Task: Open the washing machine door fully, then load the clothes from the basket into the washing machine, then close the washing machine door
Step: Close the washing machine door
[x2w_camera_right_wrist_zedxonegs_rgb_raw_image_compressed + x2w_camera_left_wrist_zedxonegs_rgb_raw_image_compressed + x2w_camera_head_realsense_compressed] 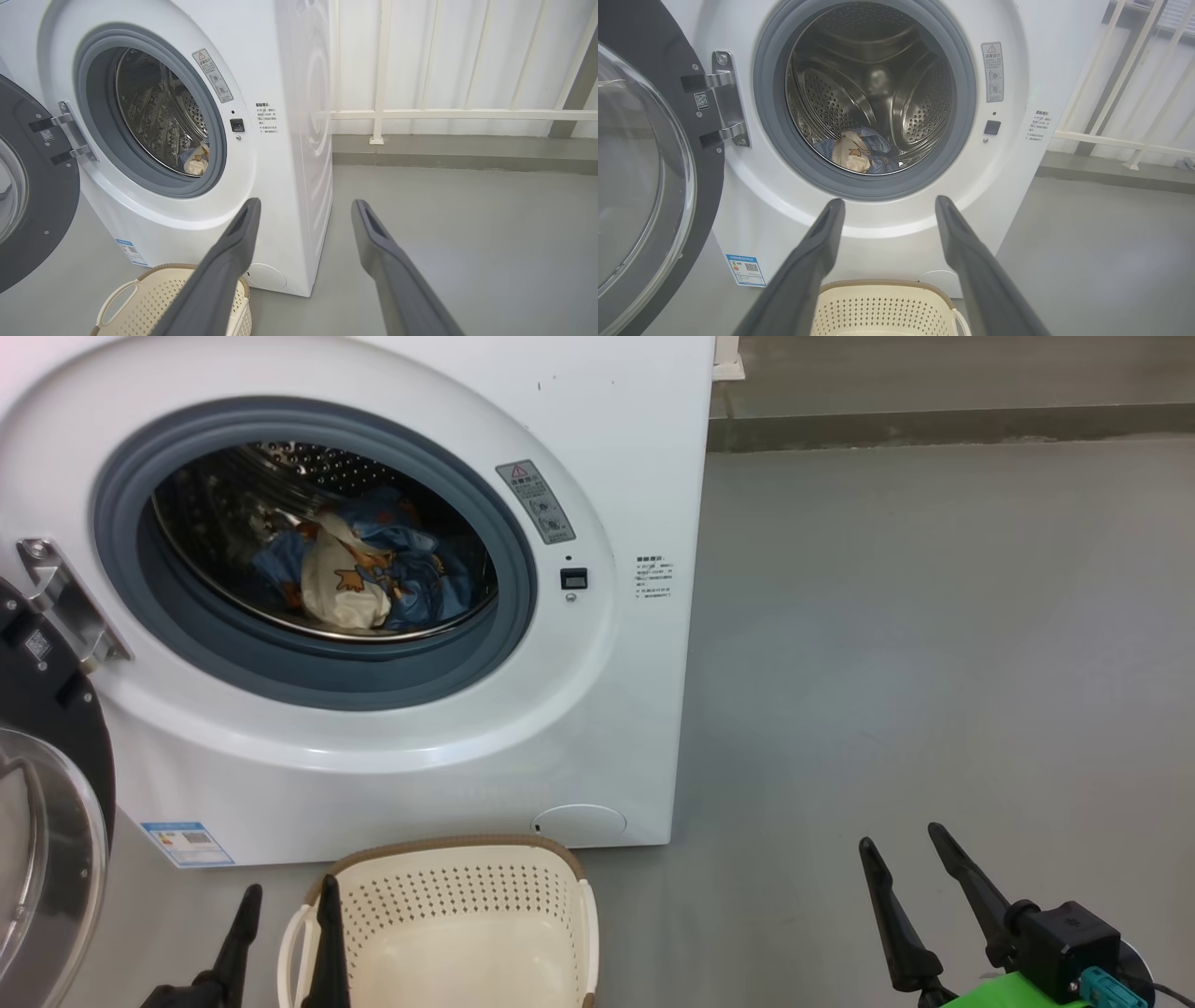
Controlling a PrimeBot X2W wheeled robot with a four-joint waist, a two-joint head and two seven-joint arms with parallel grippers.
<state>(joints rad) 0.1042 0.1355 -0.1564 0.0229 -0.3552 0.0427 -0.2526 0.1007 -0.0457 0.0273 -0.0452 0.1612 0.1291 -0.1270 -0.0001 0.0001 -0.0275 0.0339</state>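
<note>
Clothes [373, 574] inside washing machine [607, 709] (door [51, 784] open)

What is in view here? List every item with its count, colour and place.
washing machine: one, white, straight ahead
washing machine door: one, black rim, clear glass, swung open left
clothes: one bundle, blue and cream, inside the machine
basket: one, cream, brown rim, before the machine
label sticker: one, blue, machine's lower front
railing: one, white, behind right
left fingers: two, dark, spread, near the basket
right fingers: two, dark, spread, lower right
</note>
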